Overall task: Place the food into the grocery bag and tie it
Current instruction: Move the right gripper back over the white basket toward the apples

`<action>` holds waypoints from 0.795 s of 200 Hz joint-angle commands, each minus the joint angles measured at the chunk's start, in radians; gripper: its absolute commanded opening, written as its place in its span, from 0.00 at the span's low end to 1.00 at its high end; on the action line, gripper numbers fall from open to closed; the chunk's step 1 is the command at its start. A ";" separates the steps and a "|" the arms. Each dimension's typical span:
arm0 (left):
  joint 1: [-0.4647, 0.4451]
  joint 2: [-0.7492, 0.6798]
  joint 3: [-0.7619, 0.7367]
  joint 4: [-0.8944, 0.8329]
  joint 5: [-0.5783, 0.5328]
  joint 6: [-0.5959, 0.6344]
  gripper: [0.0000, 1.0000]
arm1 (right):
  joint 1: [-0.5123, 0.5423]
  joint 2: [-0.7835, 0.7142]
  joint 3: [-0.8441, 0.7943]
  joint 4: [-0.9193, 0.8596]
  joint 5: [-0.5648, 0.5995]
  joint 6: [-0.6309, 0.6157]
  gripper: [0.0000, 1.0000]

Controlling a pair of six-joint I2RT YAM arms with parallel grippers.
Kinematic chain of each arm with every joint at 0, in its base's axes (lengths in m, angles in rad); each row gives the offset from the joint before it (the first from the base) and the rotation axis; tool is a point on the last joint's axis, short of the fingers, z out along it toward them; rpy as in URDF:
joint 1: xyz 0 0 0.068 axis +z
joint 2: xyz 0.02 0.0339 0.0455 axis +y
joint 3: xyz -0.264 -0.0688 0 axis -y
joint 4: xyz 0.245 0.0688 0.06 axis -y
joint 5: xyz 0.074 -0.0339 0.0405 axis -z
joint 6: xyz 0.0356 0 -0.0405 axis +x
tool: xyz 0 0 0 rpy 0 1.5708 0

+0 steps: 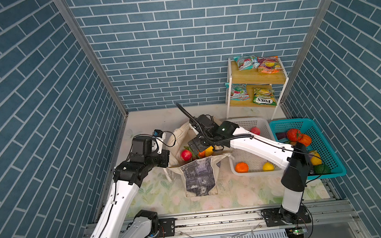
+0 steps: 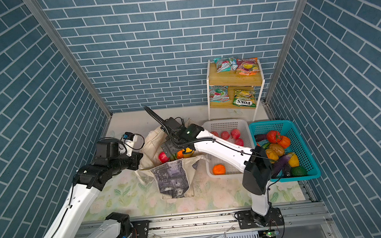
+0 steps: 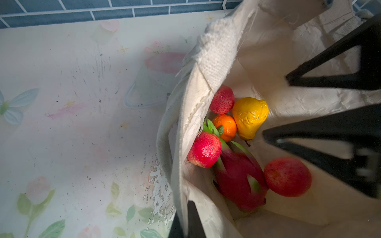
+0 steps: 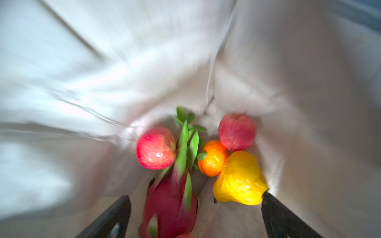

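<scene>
You are working in a robot test cell dressed up as a small grocery corner. The walls (image 1: 201, 41) on three sides are flat panels printed with blue brick, held in bare aluminium posts (image 1: 90, 53). The left arm (image 1: 121, 196) and the right arm (image 1: 258, 149) are bolted to a metal rail (image 1: 217, 219) along the front edge, cables in plain sight. A floral sheet covers the tabletop (image 1: 238, 196). The shop dressing is light: a little wooden rack (image 1: 247, 77) with snack packets (image 1: 267, 64), a white basket (image 1: 251, 120) of toy fruit (image 1: 241, 167), a teal basket (image 1: 291, 120) of toy vegetables (image 1: 293, 134), and a canvas grocery bag (image 1: 199, 177).
</scene>
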 commanded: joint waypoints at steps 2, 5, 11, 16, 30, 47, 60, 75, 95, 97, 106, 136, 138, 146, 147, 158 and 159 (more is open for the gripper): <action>0.005 -0.014 -0.009 0.022 -0.002 -0.002 0.00 | 0.006 -0.150 0.009 0.077 0.111 -0.063 0.99; 0.005 -0.015 -0.008 0.022 -0.002 -0.002 0.00 | 0.005 -0.165 0.000 0.091 0.123 -0.066 0.99; 0.005 -0.014 -0.008 0.022 -0.001 -0.001 0.00 | 0.005 -0.194 -0.016 0.111 0.143 -0.073 0.99; 0.005 -0.013 -0.008 0.023 -0.001 -0.001 0.00 | 0.006 -0.221 -0.035 0.138 0.160 -0.083 0.99; 0.005 -0.014 -0.008 0.023 -0.002 -0.002 0.00 | 0.005 -0.308 -0.108 0.219 0.233 -0.123 0.99; 0.005 -0.013 -0.009 0.023 -0.001 -0.002 0.00 | 0.003 -0.412 -0.219 0.316 0.287 -0.217 0.99; 0.005 -0.013 -0.009 0.021 -0.001 -0.002 0.00 | 0.001 -0.499 -0.326 0.400 0.399 -0.230 0.99; 0.005 -0.014 -0.009 0.022 -0.001 -0.002 0.00 | -0.007 -0.602 -0.470 0.523 0.529 -0.241 0.99; 0.005 -0.013 -0.009 0.022 -0.002 -0.002 0.00 | -0.059 -0.701 -0.582 0.537 0.591 -0.181 0.98; 0.005 -0.011 -0.009 0.023 -0.002 -0.002 0.00 | -0.067 -0.707 -0.588 0.526 0.594 -0.167 0.99; 0.005 -0.011 -0.009 0.022 -0.001 -0.002 0.00 | -0.109 -0.727 -0.601 0.458 0.605 -0.094 0.98; 0.005 -0.008 -0.009 0.023 -0.002 -0.002 0.00 | -0.273 -0.762 -0.670 0.245 0.554 0.174 0.98; 0.005 -0.009 -0.009 0.022 -0.001 -0.002 0.00 | -0.283 -0.762 -0.678 0.239 0.548 0.186 0.98; 0.005 -0.008 -0.009 0.023 -0.003 -0.001 0.00 | -0.316 -0.769 -0.712 0.221 0.510 0.236 0.98; 0.005 -0.008 -0.009 0.023 -0.002 -0.001 0.00 | -0.320 -0.769 -0.716 0.220 0.505 0.243 0.98; 0.005 -0.008 -0.009 0.022 -0.003 -0.002 0.00 | -0.364 -0.769 -0.754 0.201 0.451 0.308 0.98; 0.005 -0.007 -0.009 0.023 -0.003 -0.002 0.00 | -0.367 -0.769 -0.759 0.200 0.446 0.314 0.98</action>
